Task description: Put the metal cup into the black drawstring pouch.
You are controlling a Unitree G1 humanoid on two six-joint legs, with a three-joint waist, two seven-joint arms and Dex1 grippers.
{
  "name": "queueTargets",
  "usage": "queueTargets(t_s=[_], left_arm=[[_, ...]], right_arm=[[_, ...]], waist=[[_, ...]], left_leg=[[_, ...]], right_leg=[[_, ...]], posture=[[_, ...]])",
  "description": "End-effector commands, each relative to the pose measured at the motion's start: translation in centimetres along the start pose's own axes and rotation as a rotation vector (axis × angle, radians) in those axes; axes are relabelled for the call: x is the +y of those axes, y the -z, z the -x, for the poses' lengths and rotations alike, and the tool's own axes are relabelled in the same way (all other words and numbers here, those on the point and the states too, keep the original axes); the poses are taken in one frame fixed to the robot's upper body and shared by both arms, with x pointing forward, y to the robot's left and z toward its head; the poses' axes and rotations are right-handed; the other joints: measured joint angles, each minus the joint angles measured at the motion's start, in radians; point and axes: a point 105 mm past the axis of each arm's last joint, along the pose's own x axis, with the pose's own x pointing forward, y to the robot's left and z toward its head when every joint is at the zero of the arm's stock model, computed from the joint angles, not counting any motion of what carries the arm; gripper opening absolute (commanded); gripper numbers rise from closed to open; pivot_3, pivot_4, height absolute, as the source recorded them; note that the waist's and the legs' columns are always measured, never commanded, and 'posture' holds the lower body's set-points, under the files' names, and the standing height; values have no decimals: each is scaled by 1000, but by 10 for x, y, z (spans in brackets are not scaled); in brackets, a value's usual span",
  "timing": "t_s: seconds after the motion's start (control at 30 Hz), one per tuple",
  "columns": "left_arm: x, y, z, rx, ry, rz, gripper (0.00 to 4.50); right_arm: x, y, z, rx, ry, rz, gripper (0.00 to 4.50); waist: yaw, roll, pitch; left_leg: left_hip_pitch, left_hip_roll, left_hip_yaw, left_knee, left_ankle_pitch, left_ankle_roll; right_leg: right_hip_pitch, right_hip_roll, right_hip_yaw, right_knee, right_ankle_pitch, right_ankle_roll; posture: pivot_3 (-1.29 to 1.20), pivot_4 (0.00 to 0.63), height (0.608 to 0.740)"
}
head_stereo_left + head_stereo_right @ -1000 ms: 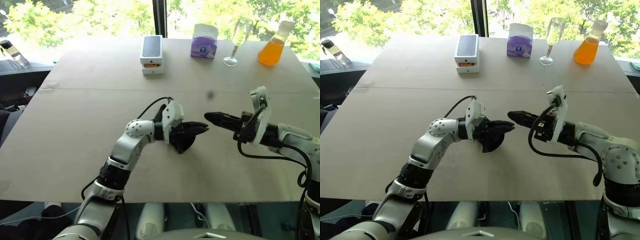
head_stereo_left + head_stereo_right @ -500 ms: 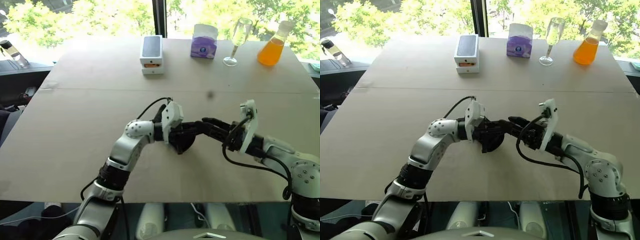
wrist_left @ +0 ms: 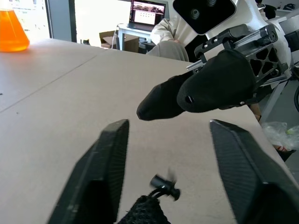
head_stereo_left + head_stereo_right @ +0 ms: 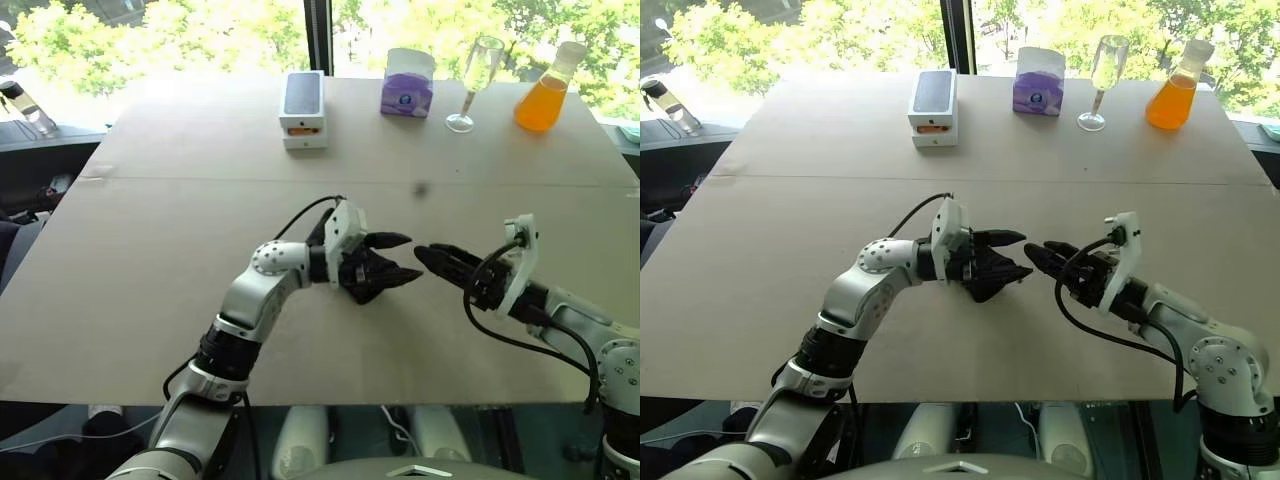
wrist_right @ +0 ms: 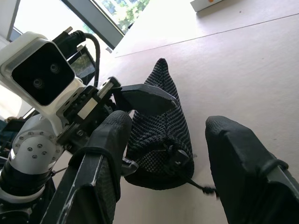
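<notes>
Bright daylight pours through the windows (image 4: 200,30) at the far side. The table (image 4: 150,250) is evenly lit, with glare along its far edge.

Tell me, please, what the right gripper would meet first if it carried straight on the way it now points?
Most likely the black drawstring pouch, which lies between the left gripper's open jaws, straight ahead of the right gripper. The left gripper's fingers are just as near, so depth leaves some doubt.

Head pair: looks down over the table (image 4: 150,250) — shared view.
Wrist views: close, facing each other — share the black drawstring pouch (image 5: 161,140).
</notes>
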Motion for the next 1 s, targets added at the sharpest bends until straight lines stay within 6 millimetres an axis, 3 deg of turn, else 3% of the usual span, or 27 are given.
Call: queueTargets(t_s=[0.03, 0.27, 0.3, 0.37, 0.47, 0.53, 0.8, 1.0], left_arm=[[-2, -25, 9, -34, 34, -23, 3252], [2, -33, 43, 53, 54, -26, 3252], [3, -31, 45, 63, 46, -29, 3252], [4, -23, 48, 93, 35, -42, 3252], [6, -10, 47, 115, 12, -41, 3290], [6, 2, 48, 149, 2, -58, 3290], [10, 30, 52, 207, -40, -66, 3290], [13, 30, 52, 193, -54, -79, 3290]], right_arm=[[-2, -7, 12, 7, 55, 169, 2788], [-10, 17, 13, 307, 38, 756, 2788], [-11, 21, 11, 333, 15, 762, 2788], [-7, 23, 3, 332, -44, 743, 2788], [-10, 33, -10, 349, -63, 705, 3597], [-19, 41, -16, 364, -30, 661, 4449], [-45, 45, -23, 347, 140, 559, 4449], [-33, 46, -33, 253, 184, 326, 4449]], waist=[[0, 0, 0], [-4, 0, 0], [-3, 1, 0], [0, -1, -1], [0, -1, -1], [2, -1, -1], [1, -1, -1], [-1, -1, -1]], left_leg=[[0, 0, -1, 0, 0, 0], [1, 0, 0, 0, 0, 0], [1, 0, 1, 0, 0, 0], [0, 0, 0, 0, 0, 0], [0, 0, 1, 0, 1, -1], [0, 0, 1, 0, 2, -3], [0, 0, 0, 0, 2, -4], [0, 1, 0, 0, 2, -3]], right_leg=[[0, 0, -1, 0, 0, 0], [-1, 1, 1, 0, -2, 3], [-1, 1, 1, 0, -2, 4], [-1, 1, 0, 0, -2, 4], [-1, 1, 1, 0, -2, 3], [-1, 1, 0, 0, 0, 0], [-1, 1, 0, 0, 0, 0], [-1, 1, 0, 1, 0, 0]], posture=[[0, 150, 737], [0, 150, 737], [0, 150, 737], [0, 150, 737], [0, 150, 737], [0, 150, 737], [0, 150, 737], [0, 150, 737]])
